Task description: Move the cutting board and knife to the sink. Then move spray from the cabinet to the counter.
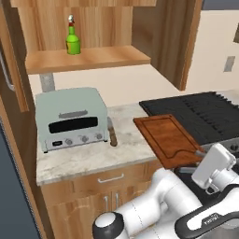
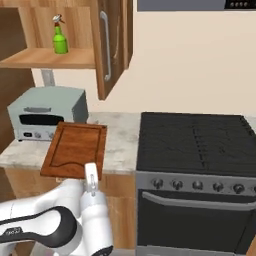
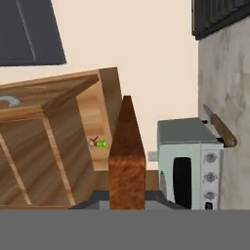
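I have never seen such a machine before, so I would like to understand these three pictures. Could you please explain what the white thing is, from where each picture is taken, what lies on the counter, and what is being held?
The white thing is a robot arm on a driving base, in a computer-drawn kitchen. Two pictures come from cameras on the base, behind the arm to its left and right. The third comes from a camera on the hand, so it looks rolled sideways.

On the marbled counter stand a pale toaster oven and, beside it, a knife with a wooden handle. The black stovetop is next to them. A green spray bottle stands on the shelf of the open cabinet.

The claw is shut on the near edge of the cutting board; the hand picture shows that board edge-on between the fingertips.
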Motion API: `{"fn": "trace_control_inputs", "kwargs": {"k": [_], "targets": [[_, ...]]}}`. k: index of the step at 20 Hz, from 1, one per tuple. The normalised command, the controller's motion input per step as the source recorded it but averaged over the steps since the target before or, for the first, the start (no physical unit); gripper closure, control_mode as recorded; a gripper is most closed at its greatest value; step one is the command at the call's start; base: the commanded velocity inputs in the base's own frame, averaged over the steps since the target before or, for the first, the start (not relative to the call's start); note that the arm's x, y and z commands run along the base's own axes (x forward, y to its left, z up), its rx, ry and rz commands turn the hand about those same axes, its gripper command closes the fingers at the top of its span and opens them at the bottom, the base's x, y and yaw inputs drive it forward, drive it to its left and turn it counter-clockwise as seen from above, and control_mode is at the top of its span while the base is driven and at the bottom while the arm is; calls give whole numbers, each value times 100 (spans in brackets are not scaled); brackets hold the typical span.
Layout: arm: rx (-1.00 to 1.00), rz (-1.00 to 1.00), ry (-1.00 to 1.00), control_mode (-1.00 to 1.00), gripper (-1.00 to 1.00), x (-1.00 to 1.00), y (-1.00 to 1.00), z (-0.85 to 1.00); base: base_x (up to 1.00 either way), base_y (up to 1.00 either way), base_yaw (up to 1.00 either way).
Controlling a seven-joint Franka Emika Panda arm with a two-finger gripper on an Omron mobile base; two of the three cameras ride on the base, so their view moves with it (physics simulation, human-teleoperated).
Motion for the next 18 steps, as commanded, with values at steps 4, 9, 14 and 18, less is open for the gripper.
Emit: {"fn": "trace_control_inputs", "kwargs": {"k": [4, 9, 14, 18], "targets": [[0, 0, 0, 100, 100, 0, 0, 0, -4, 8, -76], [0, 0, 0, 100, 100, 0, 0, 0, -1, 7, -82], [0, 0, 0, 100, 100, 0, 0, 0, 0, 2, -90], [0, 0, 0, 100, 100, 0, 0, 0, 0, 2, -96]]}}
